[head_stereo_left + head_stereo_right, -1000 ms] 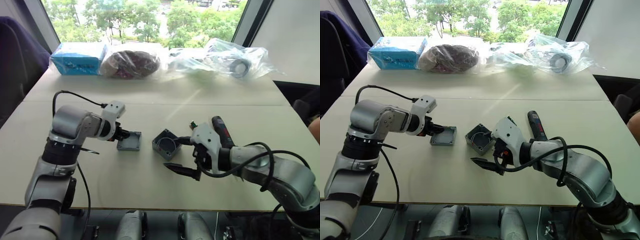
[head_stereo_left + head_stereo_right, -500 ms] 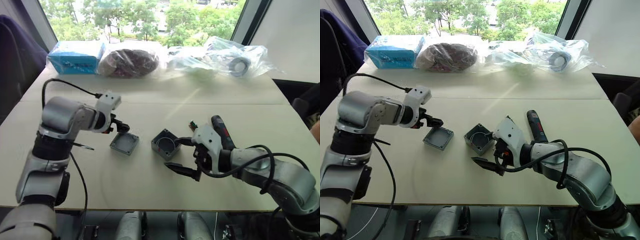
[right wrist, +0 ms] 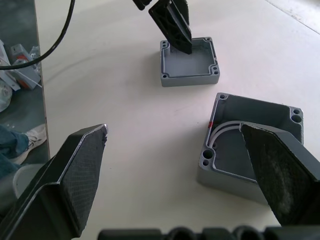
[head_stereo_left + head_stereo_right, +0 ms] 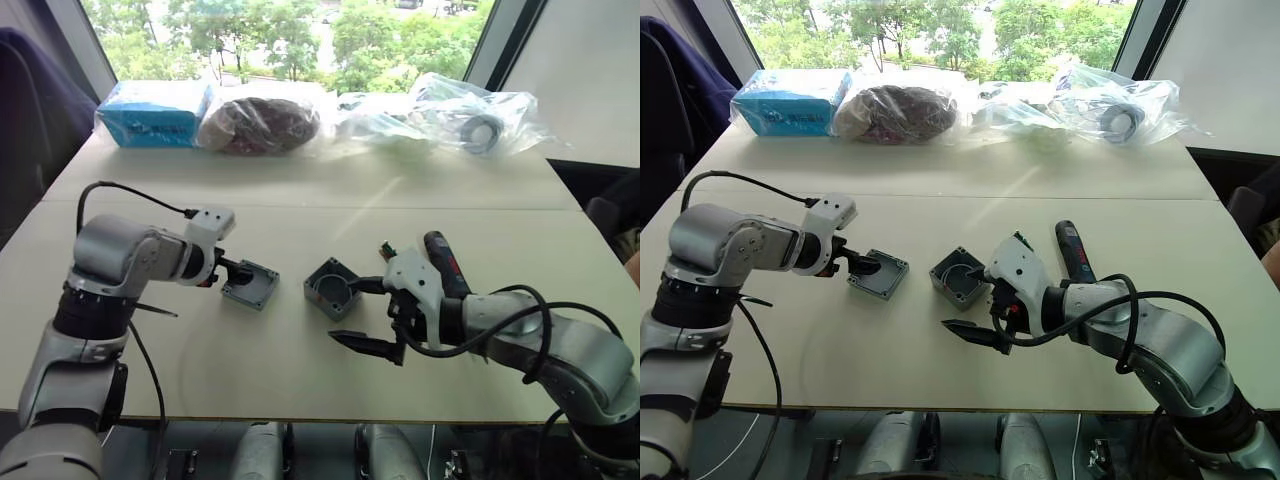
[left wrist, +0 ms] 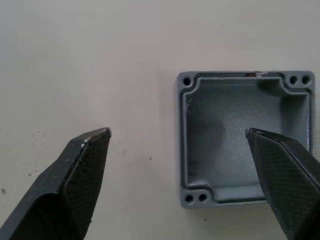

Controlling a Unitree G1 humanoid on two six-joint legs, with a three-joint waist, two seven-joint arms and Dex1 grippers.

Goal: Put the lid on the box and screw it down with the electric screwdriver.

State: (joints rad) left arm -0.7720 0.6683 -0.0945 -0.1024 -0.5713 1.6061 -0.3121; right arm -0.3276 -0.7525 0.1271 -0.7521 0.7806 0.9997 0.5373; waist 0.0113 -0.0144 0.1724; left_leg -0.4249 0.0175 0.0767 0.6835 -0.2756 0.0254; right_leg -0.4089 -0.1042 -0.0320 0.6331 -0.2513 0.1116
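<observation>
The left end effector (image 5: 177,145) is wide open over the lid (image 5: 245,137), one finger outside its rim. The right end effector (image 3: 180,145) gapes empty beside the box (image 3: 250,145).

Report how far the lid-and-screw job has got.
Nothing is finished yet. The shallow grey square lid lies hollow side up on the table, apart from the deeper grey box. In hand: the open left gripper straddles one lid edge, and the open right gripper hovers by the box. Left: seat the lid, then fetch the dark pen-shaped electric screwdriver lying behind the right arm.
</observation>
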